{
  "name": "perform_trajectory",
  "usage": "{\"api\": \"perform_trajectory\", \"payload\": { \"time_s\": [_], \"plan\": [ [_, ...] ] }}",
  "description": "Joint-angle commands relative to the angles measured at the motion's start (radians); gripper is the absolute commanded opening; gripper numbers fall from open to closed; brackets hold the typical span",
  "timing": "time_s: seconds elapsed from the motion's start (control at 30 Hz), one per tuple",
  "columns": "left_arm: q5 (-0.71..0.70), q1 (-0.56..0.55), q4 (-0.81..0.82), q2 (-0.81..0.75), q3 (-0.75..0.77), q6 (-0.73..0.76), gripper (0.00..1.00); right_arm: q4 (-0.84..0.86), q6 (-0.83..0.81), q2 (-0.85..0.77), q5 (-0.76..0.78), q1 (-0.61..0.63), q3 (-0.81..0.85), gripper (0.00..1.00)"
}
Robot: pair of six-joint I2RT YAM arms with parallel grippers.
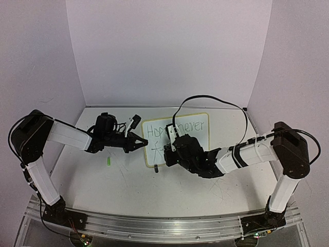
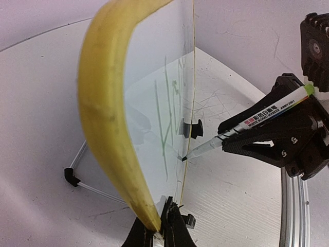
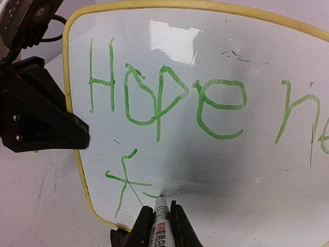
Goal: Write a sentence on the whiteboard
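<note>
The whiteboard (image 1: 198, 140) stands tilted at the table's middle back, white with a pale yellow rim (image 2: 103, 113). The sentence (image 3: 164, 98) is green and reads "Hope ne…" on the top line, with an "f" (image 3: 122, 177) and a short stroke below it. My left gripper (image 1: 141, 142) is shut on the board's left edge, as seen in the left wrist view (image 2: 162, 226). My right gripper (image 1: 172, 149) is shut on a white-board marker (image 3: 162, 229). The marker tip (image 2: 184, 158) touches the board just right of the "f".
A small green marker cap (image 1: 109, 161) lies on the table left of the board. A black clip foot (image 1: 156, 166) sits at the board's lower left, another shows in the left wrist view (image 2: 193, 128). White walls enclose the table.
</note>
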Motion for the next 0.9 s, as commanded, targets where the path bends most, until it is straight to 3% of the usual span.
{"api": "perform_trajectory", "payload": {
  "time_s": [0.0,0.87],
  "plan": [
    [-0.184,0.012,-0.094,0.041,0.014,0.107,0.00,0.015,-0.008,-0.008,0.054,-0.024,0.039,0.00],
    [-0.184,0.011,-0.097,0.039,0.012,0.107,0.00,0.068,0.017,0.001,0.031,-0.023,0.031,0.00]
  ]
}}
